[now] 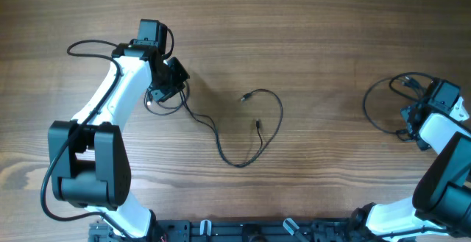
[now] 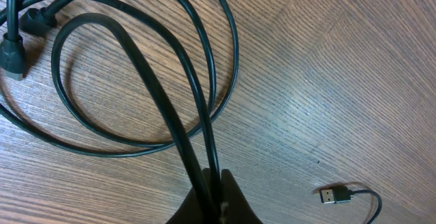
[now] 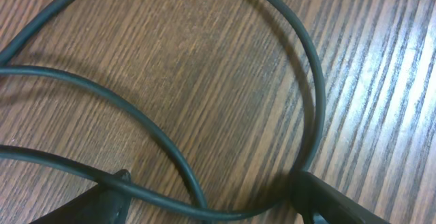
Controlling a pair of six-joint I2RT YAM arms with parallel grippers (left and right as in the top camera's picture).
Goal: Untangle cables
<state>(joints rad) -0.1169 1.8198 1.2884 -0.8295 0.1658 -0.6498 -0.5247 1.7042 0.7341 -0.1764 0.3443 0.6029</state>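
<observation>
In the left wrist view my left gripper is shut on two strands of a black cable; its loops fan out over the wood and two plug ends lie at the top left. Overhead, this gripper sits at the table's left. From it a thin cable trails right into a wide open loop. A USB plug lies loose nearby. At the far right, my right gripper stands open over another cable loop. Strands of that cable run between its spread fingers without being pinched.
The table is bare brown wood. The arms' bases and a black rail line the front edge. A thicker black robot cable arcs behind the left arm.
</observation>
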